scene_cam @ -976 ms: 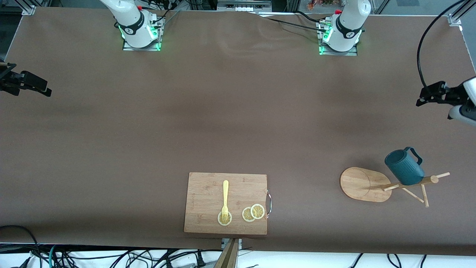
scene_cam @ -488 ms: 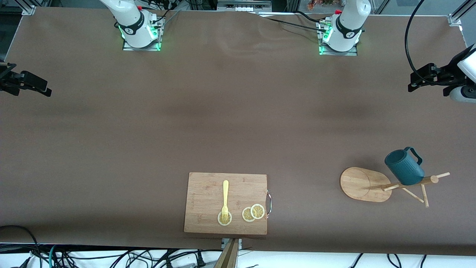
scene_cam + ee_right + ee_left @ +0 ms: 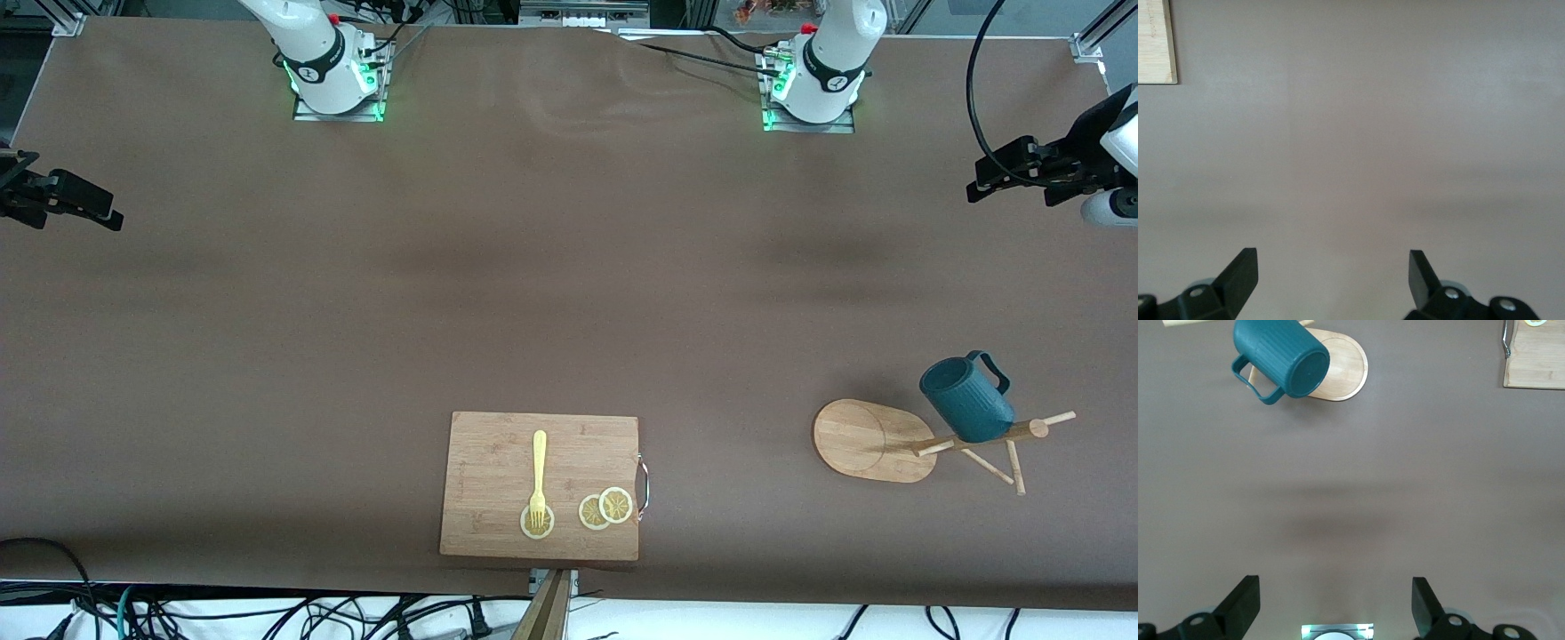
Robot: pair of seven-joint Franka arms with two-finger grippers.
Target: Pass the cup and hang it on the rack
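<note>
We see the ribbed dark teal mug (image 3: 966,398) hanging tilted on the light wooden mug tree (image 3: 876,438), while our left gripper (image 3: 985,177) and right gripper (image 3: 100,211) hover released above bare table.

A brown table (image 3: 533,284) carries only a few things, all along the edge nearer the front camera. A wooden board (image 3: 498,462) lies flat near the middle of that edge. Toward the left arm's end, well apart from the board, the rack (image 3: 867,440) stands on its oval base. The two arm bases (image 3: 336,84) are bolted along the edge farthest from the camera.
</note>
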